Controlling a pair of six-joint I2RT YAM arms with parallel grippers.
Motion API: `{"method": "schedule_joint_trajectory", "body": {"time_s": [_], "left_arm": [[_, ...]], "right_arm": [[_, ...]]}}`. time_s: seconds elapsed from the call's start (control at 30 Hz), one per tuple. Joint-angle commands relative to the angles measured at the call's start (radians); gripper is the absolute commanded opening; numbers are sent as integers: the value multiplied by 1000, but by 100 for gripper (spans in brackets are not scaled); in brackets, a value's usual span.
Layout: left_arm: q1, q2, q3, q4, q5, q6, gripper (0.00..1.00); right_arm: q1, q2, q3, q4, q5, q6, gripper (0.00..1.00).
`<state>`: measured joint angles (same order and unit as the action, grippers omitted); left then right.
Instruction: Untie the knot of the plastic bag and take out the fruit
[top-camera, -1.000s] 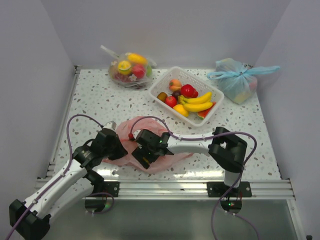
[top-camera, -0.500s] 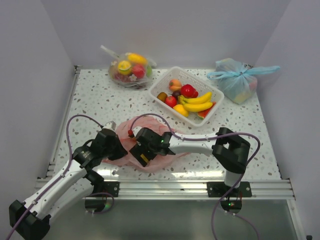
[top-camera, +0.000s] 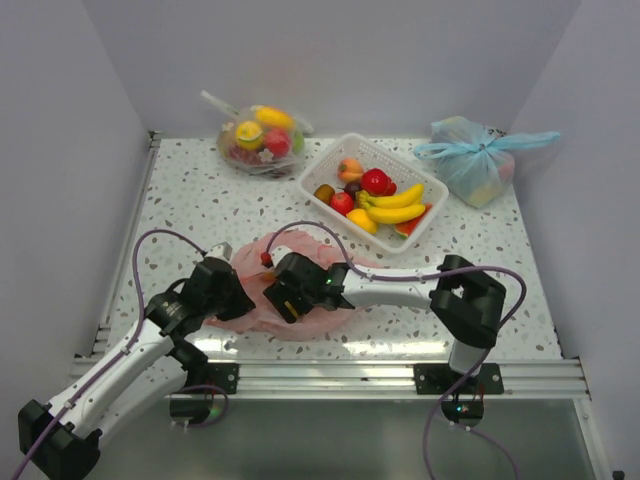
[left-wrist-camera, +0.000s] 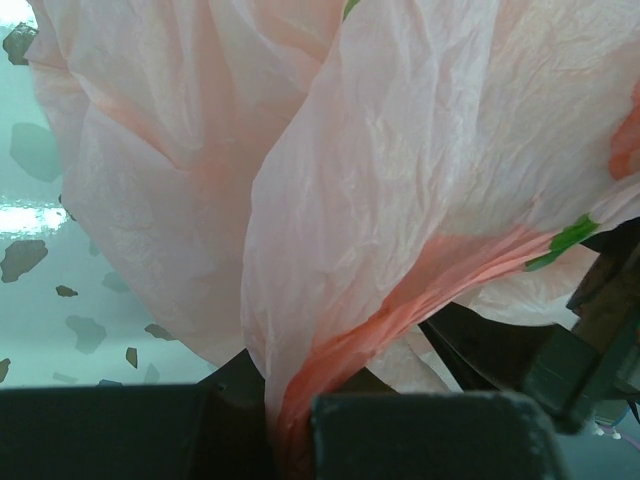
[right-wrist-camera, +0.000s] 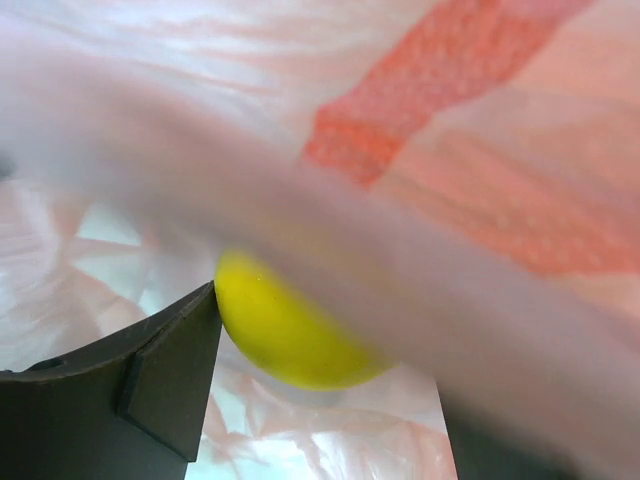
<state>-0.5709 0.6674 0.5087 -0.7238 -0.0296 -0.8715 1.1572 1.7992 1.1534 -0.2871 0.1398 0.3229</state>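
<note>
Your right end effector (top-camera: 282, 300) has shifted back and slightly up in the crinkly translucent pink plastic bag (top-camera: 248, 262) by the surface's near edge, jaws wide around a smooth yellow toy fruit (right-wrist-camera: 290, 340), while your left end effector (left-wrist-camera: 290, 425) stays pinched on the film, so extraction looks ready to start.

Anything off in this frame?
Nothing spilled or damaged. Only oddity: the plastic bag drapes across the right wrist lens, blurring it; one yellow fruit shows by the right gripper.
</note>
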Motion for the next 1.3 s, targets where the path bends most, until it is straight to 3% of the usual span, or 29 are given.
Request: {"method": "schedule_joint_trajectory", "body": {"time_s": [0.0,0.23,0.4,0.53,0.67,0.9,1.07,1.13,1.27], "left_arm": [[-1,-2,-6,3,-4,8,3],[-1,8,8,-2,-13,6,3],[-1,9,8,-2,-16,6,3],[-1,3,5,-3,-18,6,3],[-1,1,8,-8,-21,11,3],[-1,-6,11,-5,-23,14,3],[-1,-14,14,-8,-23,17,3],[-1,-17,17,-8,-23,19,3],[0,-15,16,-2,-16,22,3]], "right_arm": [[-2,-134,11,51,37,-5,38],[-5,-294,112,20,9,-108,31],[-48,-351,180,-3,171,-160,32],[-228,-366,216,29,201,-136,33],[-396,-276,284,36,211,-117,36],[-536,-28,420,62,241,-67,51],[-567,107,578,13,231,-65,93],[-567,108,607,0,224,-74,99],[-567,54,585,12,176,-91,99]]}}
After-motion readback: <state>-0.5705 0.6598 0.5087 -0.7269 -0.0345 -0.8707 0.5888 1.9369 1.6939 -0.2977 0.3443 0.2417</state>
